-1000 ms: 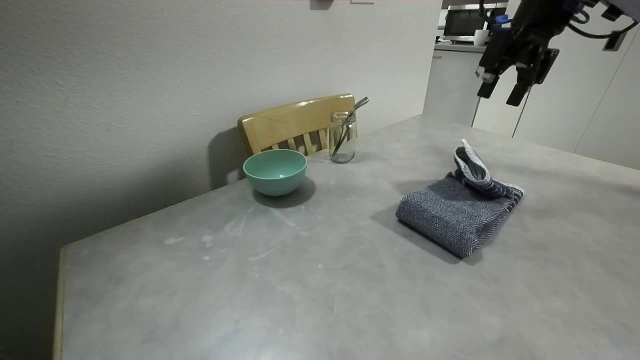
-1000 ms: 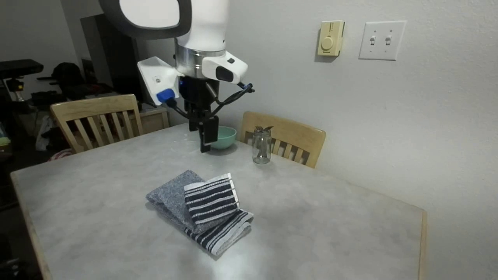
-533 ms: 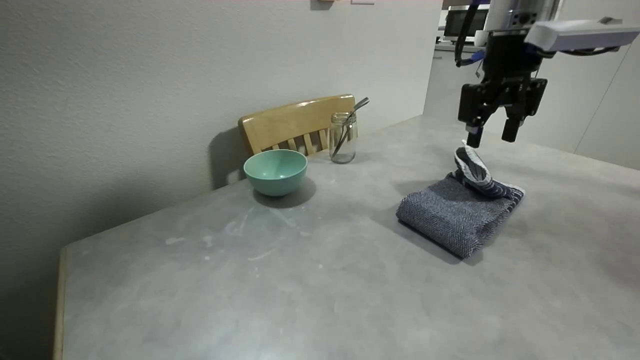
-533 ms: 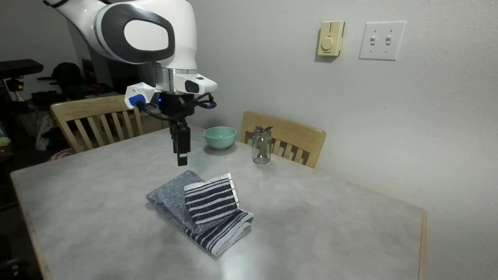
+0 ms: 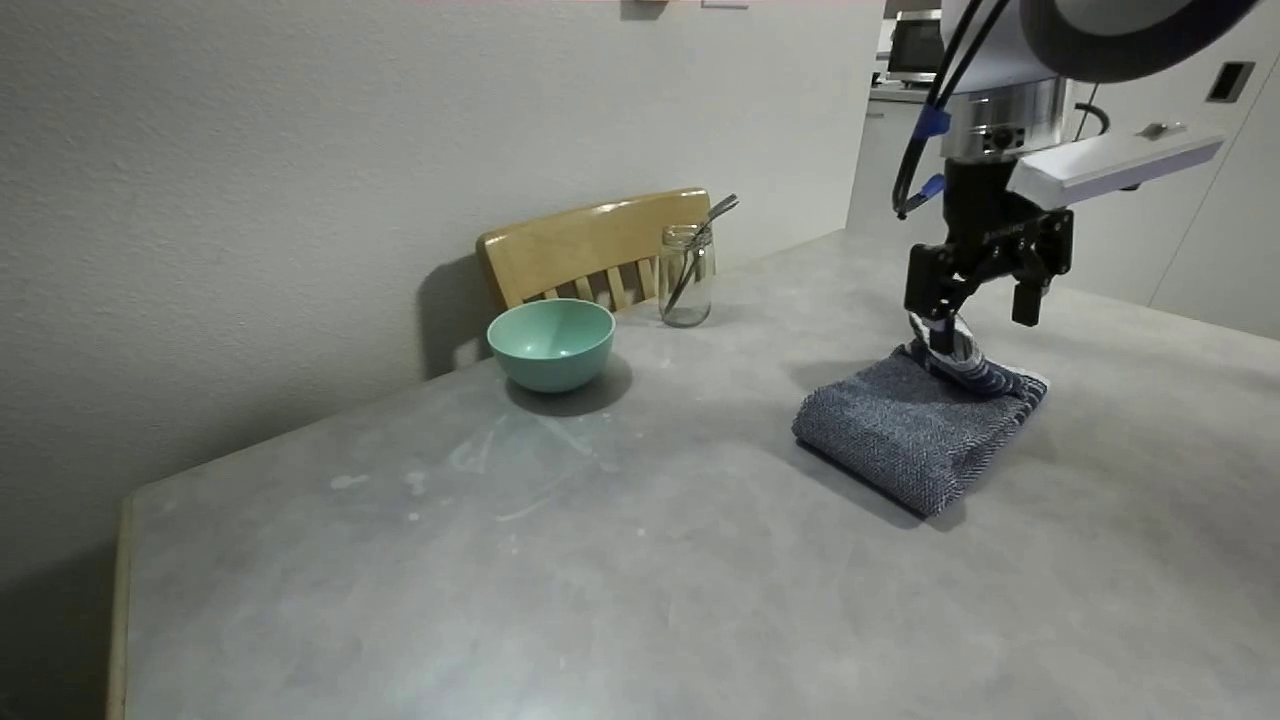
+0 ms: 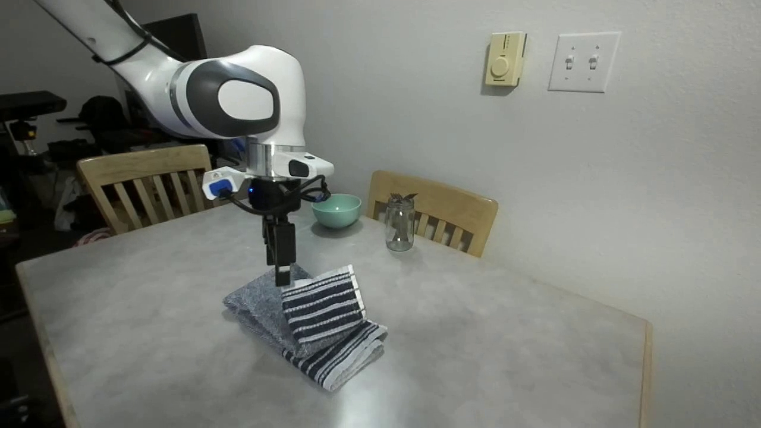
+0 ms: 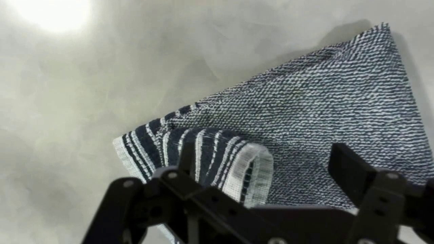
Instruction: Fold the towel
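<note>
1. the towel (image 6: 309, 324) lies folded in layers on the grey table (image 5: 600, 580), well apart from the teal bowl (image 5: 551, 374); its striped flap (image 7: 215, 152) bends up off the stack, the end curled open.
2. the gripper (image 5: 984, 329) hangs over that flap with its fingers (image 7: 349, 169) wide apart and clamped on nothing; whether a fingertip brushes the cloth cannot be told.
3. the towel should prove light, soft and limp, its rough weave easy to grip and with nothing to break; the likelier trouble is a deep pinch dragging the lower layers along.
4. the best hold seems the flap's white free edge (image 7: 243, 166), which shows between the fingers in the wrist view, pinched shallowly.
5. nearer the teal bowl than the towel is, a glass jar (image 6: 399, 239) stands upright with cutlery (image 5: 722, 206) leaning out past its rim.
6. the teal bowl itself sits mouth up, a glint on its inner wall.
</note>
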Robot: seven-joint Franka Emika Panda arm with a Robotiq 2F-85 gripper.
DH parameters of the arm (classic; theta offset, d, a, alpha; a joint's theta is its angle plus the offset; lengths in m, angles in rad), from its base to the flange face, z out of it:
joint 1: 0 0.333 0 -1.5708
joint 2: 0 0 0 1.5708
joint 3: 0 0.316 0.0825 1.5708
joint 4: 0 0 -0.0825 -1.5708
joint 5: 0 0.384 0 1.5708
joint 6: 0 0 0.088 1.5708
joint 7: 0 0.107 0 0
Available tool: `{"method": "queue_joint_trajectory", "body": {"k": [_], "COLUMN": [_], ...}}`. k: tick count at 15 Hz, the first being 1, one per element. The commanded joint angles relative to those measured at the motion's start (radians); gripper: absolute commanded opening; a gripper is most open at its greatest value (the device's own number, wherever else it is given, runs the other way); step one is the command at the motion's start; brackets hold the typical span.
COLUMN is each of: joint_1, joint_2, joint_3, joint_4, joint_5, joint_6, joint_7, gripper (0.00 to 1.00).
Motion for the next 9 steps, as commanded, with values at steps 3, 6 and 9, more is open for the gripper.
{"method": "queue_joint_trajectory", "body": {"k": [3,6,9], "joint_1": [0.002,0.012,0.023], "joint_2": [0.054,0.072,0.078], "joint_3": [-0.031,-0.035,-0.045], "joint_4": [0.052,0.071,0.075], "joint_5": [-0.033,-0.059,-0.100], "joint_6": [-0.008,-0.012,0.005], "joint_7": [0.004,0.013,0.047], "gripper": [1.00,0.99,1.00]}}
